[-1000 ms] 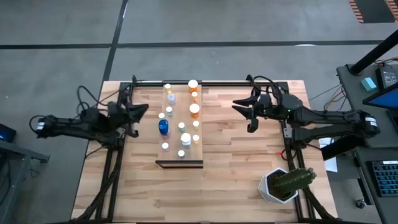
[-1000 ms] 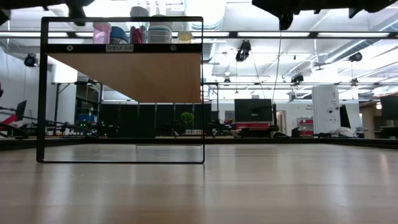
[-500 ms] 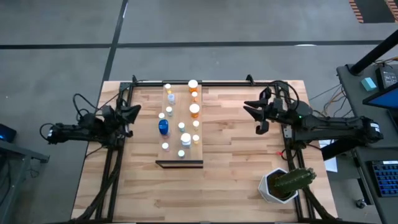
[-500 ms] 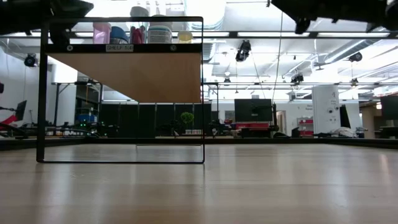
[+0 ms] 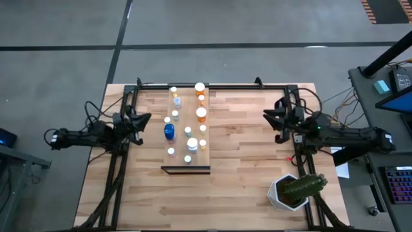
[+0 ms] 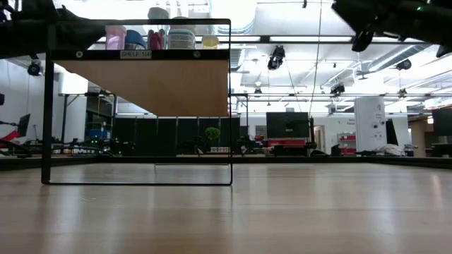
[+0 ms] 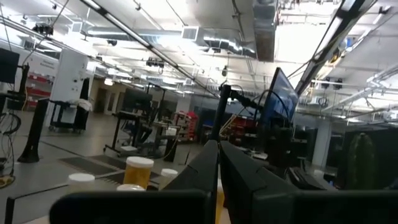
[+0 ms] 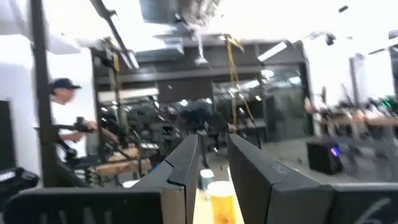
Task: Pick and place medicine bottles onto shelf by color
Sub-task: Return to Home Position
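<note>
You've got the med bottles (image 5: 201, 113) up on the shelf (image 5: 181, 161), so both arms sit clear at the table (image 5: 244, 180) sides, left gripper (image 5: 143, 119) clenched empty, right gripper (image 5: 273, 122) released, nothing held.

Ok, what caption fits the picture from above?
Medicine bottles stand on the shelf; left gripper and right gripper wait at opposite sides of the table.

Robotics lab in an industrial hall, as I read it. Bare concrete floor (image 5: 64, 38) surrounds the planked worktop (image 5: 244, 167). Exposed ducts (image 7: 264, 31) and strip lights (image 7: 102, 9) run overhead. Monitors (image 6: 286, 125) and dark racks stand beyond the worktop's far edge, with a keyboard (image 5: 394, 182) desk off its right edge. The shelf (image 6: 141, 85) carries a printed label. One person (image 8: 62, 118) stands in the background.
</note>
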Available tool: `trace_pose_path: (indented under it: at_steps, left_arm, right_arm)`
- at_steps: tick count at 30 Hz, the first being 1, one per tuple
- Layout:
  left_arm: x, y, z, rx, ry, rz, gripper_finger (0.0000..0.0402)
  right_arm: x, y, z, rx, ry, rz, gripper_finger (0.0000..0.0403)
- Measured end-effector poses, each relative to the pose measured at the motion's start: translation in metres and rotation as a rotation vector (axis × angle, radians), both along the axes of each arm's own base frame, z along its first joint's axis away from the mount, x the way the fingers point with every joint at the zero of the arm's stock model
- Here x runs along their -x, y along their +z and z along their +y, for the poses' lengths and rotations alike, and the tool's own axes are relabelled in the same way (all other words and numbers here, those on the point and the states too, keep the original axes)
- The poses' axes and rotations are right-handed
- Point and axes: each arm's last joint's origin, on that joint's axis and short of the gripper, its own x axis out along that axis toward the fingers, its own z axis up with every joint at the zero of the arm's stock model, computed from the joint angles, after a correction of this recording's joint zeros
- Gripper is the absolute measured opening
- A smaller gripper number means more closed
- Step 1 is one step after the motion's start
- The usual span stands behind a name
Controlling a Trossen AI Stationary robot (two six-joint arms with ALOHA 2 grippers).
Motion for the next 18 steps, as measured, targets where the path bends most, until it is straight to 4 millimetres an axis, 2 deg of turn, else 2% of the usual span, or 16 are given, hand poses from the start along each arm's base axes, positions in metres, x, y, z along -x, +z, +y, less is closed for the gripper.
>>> trace_pose_path:
  at_steps: [5,11,18]
  left_arm:
    - [-0.001,-0.003,0.000,-0.001,0.000,0.019,0.0000]
    - [-0.001,-0.004,0.000,-0.001,0.000,0.016,0.0000]
    - [-0.001,-0.005,0.000,-0.001,-0.001,0.018,0.0000]
  right_arm:
    - [0.020,0.006,0.007,0.097,0.064,-0.075,0.0077]
    - [0.035,0.001,0.010,0.100,0.064,-0.033,0.0077]
    - [0.038,-0.023,0.010,0.121,0.042,-0.002,0.0077]
